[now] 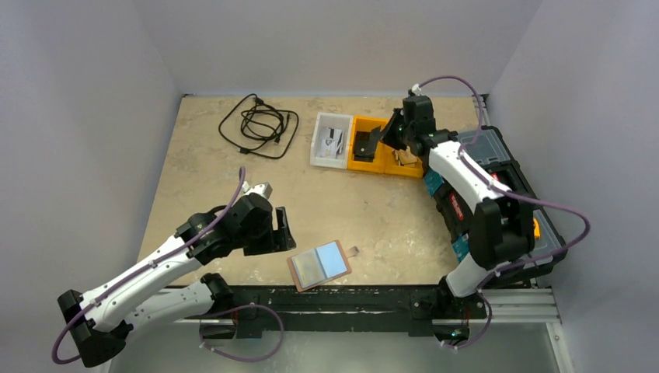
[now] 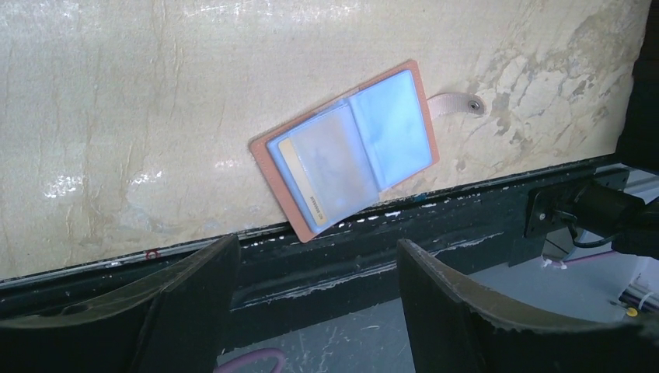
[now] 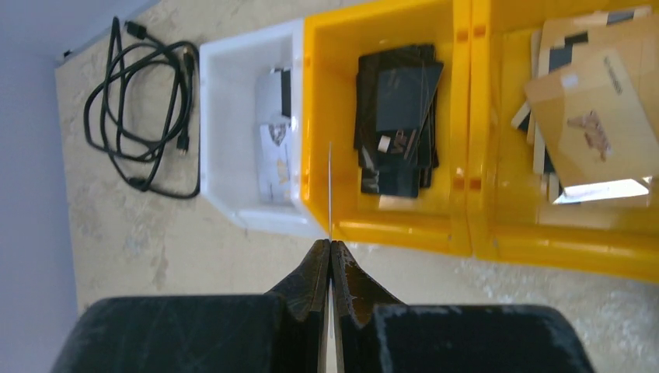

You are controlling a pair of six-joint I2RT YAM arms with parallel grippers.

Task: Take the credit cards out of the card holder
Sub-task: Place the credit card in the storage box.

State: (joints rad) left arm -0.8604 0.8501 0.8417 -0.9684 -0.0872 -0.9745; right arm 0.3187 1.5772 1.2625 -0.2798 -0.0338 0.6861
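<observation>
Left jaws are standing apart near the card holder (image 1: 319,264), lying open at the surface's (image 1: 202,155) near edge; a nudge risks pushing it off. Right jaws are pinching a credit card (image 3: 330,194) edge-on above the yellow tray (image 3: 388,229); it could slip.

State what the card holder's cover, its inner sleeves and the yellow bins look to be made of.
Card holder cover: reddish-brown, matte, likely leather or imitation; thin soft edge and a snap strap. Inner sleeves: clear flexible plastic, glossy; a card shows through under bluish glare. Yellow bins: hard moulded plastic, shiny, with smooth rims.
</observation>
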